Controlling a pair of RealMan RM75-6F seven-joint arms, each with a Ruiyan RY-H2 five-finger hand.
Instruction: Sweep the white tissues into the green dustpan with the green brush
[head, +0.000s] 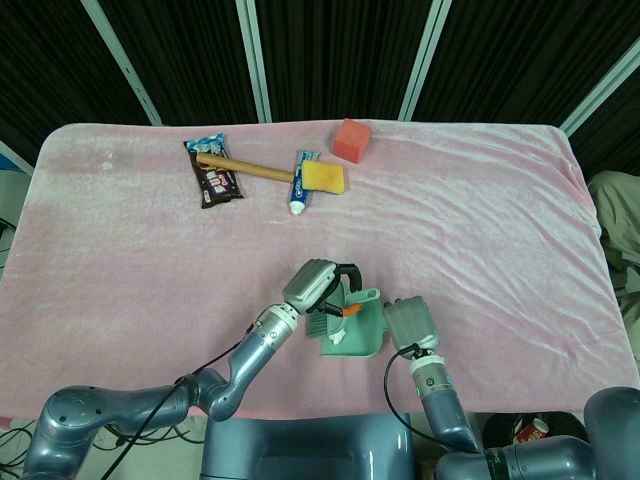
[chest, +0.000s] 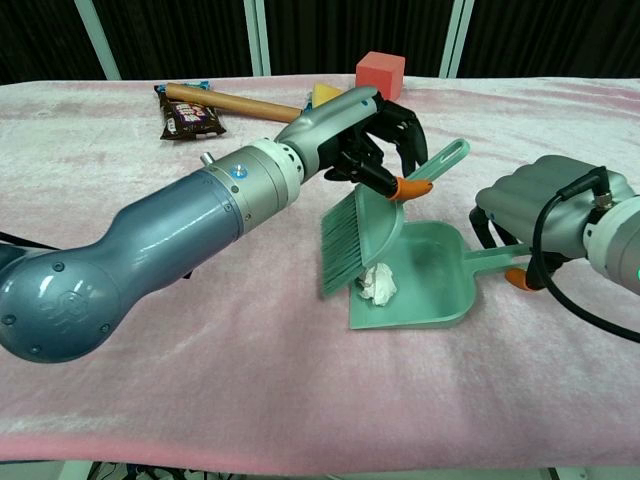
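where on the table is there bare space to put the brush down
Bare cloth left of the left hand, below the chocolate bar, and the whole right side past the red block. Crowded: around the dustpan between both hands, and the hammer cluster at the back.

no legible text anywhere, dark brown snack wrapper (head: 213, 176) print too small to read, blue-and-white toothpaste tube (head: 300, 184) lettering blurred, unreadable

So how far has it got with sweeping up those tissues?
Nearly done, it seems. A crumpled white tissue already lies inside the green plastic dustpan, near its front lip. The left hand grips the green brush, bristles at the pan's mouth, while the right hand holds the dustpan's handle. No other tissue shows on the pink cloth; what's left is probably nudging that one deeper in.
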